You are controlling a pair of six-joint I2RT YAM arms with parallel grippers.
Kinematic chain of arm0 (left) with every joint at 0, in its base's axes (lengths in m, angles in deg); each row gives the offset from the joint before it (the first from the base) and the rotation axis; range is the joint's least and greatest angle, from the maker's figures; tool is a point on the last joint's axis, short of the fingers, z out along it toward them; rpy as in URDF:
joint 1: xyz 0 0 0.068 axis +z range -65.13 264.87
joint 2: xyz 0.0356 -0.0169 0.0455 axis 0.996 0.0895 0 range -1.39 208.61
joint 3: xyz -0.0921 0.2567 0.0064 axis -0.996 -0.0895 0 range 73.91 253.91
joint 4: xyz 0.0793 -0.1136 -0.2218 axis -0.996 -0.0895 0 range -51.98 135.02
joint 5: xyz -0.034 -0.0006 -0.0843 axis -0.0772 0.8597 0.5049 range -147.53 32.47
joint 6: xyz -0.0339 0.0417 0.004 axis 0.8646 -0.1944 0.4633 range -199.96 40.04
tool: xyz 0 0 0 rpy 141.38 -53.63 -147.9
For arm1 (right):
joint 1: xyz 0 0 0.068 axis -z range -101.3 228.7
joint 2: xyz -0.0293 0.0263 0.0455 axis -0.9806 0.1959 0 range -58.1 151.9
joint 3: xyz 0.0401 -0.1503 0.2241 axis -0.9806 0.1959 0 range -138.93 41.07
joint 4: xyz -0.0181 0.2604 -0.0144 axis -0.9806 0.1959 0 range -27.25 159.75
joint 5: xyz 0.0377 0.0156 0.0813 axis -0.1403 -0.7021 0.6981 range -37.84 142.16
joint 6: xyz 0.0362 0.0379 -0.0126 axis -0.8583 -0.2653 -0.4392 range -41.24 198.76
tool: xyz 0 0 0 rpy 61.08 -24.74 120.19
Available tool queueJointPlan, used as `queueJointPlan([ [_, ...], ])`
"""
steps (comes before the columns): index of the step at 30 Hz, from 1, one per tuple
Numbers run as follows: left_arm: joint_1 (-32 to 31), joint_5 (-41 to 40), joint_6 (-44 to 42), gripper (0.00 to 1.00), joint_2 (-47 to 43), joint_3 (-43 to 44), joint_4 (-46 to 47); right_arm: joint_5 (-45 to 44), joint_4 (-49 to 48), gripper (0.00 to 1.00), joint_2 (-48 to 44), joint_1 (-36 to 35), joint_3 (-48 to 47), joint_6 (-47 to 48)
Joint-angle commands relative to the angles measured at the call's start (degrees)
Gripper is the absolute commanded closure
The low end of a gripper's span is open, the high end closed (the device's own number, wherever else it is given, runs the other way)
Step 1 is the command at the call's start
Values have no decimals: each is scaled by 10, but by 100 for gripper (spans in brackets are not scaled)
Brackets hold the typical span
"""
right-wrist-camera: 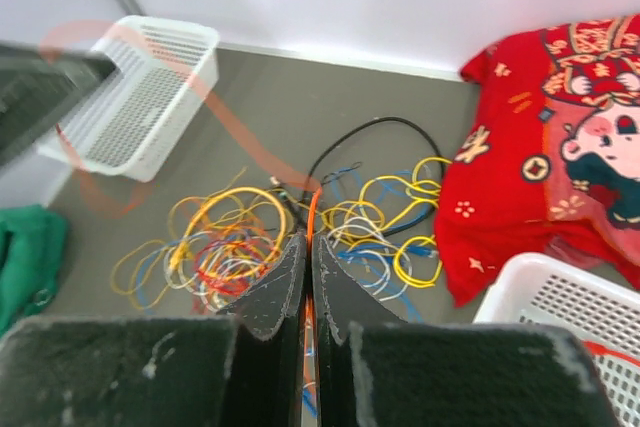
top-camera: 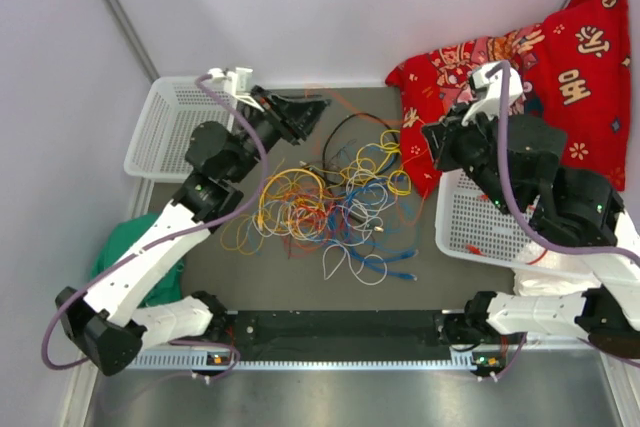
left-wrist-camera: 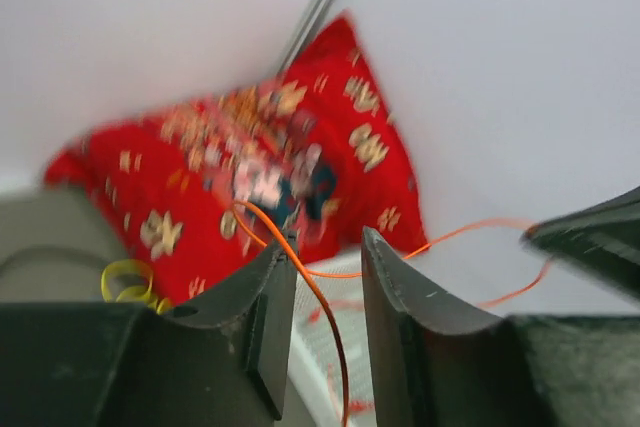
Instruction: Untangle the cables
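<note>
Right gripper [right-wrist-camera: 309, 239] is pinched shut on an orange cable [right-wrist-camera: 312, 205], which leaves its tips and runs, blurred, up and across to the left gripper [left-wrist-camera: 325, 247]. That left gripper has its jaws narrowly apart, and the same orange cable passes loosely through the gap. Just beyond the right gripper lies the tangle of cables [right-wrist-camera: 240, 247], in yellow, red, blue, white and black, on the grey counter [right-wrist-camera: 300, 97]. A red patterned cushion [right-wrist-camera: 560, 117] sits to the right gripper's right. A white basket [right-wrist-camera: 150, 87] stands well off to its left, close by the left gripper.
</note>
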Motion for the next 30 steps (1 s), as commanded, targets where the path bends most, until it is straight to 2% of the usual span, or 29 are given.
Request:
queueJointPlan([
  [1,0,22,33,58,36,-80,-66,-81,-14,100,-7,-4,0,-3],
  [6,0,71,77,53,55,-175,-7,-130,-12,100,-15,-4,0,-18],
  [9,0,63,77,38,70,-176,-42,-180,-13,100,-20,-4,-7,-13],
  [13,0,29,74,34,60,-167,-161,-254,-37,100,-32,-2,-16,7],
  [16,0,-13,81,30,22,-189,-186,-311,-68,100,-50,2,-13,36],
  [22,0,-55,93,28,-79,-252,-219,-398,-104,100,-91,20,20,87],
  [24,0,-59,96,29,-99,-262,-228,-421,-148,100,-113,25,41,125],
  [27,0,-60,106,30,-110,-273,-239,-445,-221,100,-130,25,70,191],
  [30,0,-55,121,31,-110,-285,-246,-458,-228,100,-141,33,93,204],
])
